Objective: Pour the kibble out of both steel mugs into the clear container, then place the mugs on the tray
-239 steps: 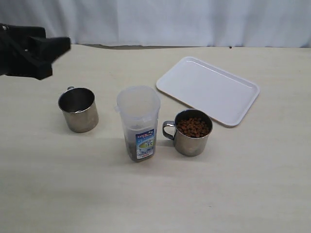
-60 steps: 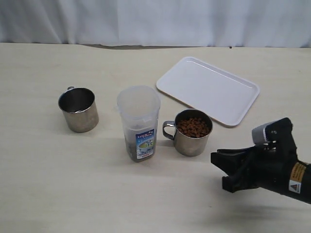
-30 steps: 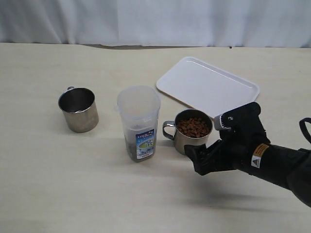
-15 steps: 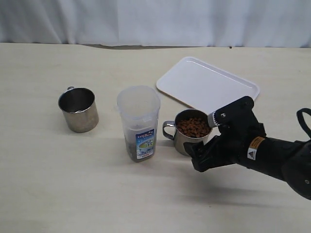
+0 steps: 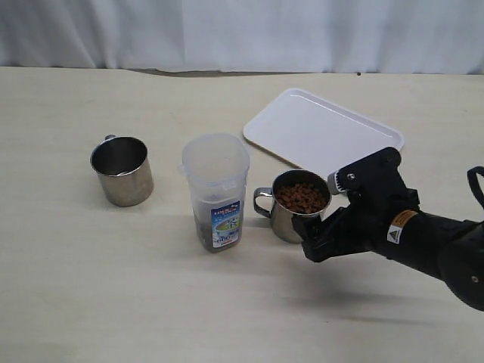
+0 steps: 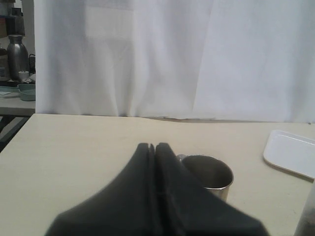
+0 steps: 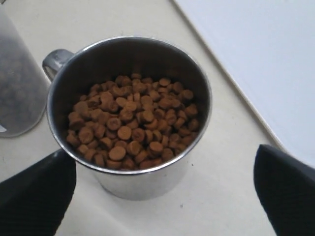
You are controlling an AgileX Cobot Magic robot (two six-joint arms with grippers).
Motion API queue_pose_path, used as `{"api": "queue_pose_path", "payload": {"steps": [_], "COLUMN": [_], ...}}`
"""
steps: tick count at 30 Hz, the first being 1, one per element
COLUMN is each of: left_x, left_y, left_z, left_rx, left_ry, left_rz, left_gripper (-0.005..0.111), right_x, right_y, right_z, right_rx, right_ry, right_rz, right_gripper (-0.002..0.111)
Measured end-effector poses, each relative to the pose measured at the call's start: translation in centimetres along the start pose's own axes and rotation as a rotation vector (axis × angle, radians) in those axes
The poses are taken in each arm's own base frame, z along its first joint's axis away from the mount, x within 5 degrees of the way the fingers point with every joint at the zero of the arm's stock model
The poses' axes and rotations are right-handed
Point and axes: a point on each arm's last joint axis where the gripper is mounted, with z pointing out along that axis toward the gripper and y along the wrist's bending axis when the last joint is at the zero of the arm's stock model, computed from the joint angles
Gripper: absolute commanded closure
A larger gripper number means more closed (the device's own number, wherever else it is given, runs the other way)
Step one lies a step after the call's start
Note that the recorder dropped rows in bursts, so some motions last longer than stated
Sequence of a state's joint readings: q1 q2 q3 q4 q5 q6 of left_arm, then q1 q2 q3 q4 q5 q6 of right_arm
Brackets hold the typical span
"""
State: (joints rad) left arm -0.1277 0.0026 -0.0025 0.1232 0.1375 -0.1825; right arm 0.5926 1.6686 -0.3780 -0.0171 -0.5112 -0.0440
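Outside, the full mug (image 5: 300, 206) stands on the tabletop (image 5: 151, 287) between container (image 5: 216, 189) and tray (image 5: 325, 140), the right jaws just beside it, perhaps touching. At the left wrist, the left jaws are pressed together, empty. At the right wrist, jaws gape wide astride the mug's kibble (image 7: 130, 125).

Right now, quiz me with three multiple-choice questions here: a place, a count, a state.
1. Where is the full mug? A between the jar and the tray; B on the tray; C behind the jar.
2. How many steel mugs? A one; B two; C three.
3. The right claw is: A shut on the handle; B open astride the full mug; C shut, empty.
Answers: A, it stands between them; B, one full, one empty mug; B, a finger each side of it.
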Motion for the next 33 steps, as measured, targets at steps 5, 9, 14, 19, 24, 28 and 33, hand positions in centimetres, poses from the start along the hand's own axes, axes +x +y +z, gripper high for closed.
{"api": "queue_pose_path", "payload": {"steps": [5, 9, 14, 19, 24, 28, 33], "left_x": [0.0, 0.0, 0.0, 0.0, 0.0, 0.0, 0.0], "left_y": [0.0, 0.0, 0.0, 0.0, 0.0, 0.0, 0.0], "left_z": [0.0, 0.0, 0.0, 0.0, 0.0, 0.0, 0.0], "left_rx": [0.0, 0.0, 0.0, 0.0, 0.0, 0.0, 0.0], "left_ry": [0.0, 0.0, 0.0, 0.0, 0.0, 0.0, 0.0], "left_rz": [0.0, 0.0, 0.0, 0.0, 0.0, 0.0, 0.0], "left_gripper": [0.107, 0.107, 0.107, 0.107, 0.107, 0.107, 0.107], "right_x": [0.1, 0.2, 0.2, 0.2, 1.0, 1.8, 1.9], "right_y": [-0.2, -0.3, -0.3, -0.1, 0.4, 0.5, 0.5], "right_z": [0.0, 0.0, 0.0, 0.0, -0.3, -0.5, -0.5], "right_rx": [0.02, 0.035, 0.03, 0.013, -0.042, -0.051, -0.059], "right_ry": [0.011, 0.025, 0.024, 0.018, 0.042, 0.09, 0.101], "right_rz": [-0.053, -0.075, -0.062, -0.075, -0.15, -0.158, -0.172], "right_gripper": [0.038, 0.038, 0.038, 0.038, 0.038, 0.038, 0.038]}}
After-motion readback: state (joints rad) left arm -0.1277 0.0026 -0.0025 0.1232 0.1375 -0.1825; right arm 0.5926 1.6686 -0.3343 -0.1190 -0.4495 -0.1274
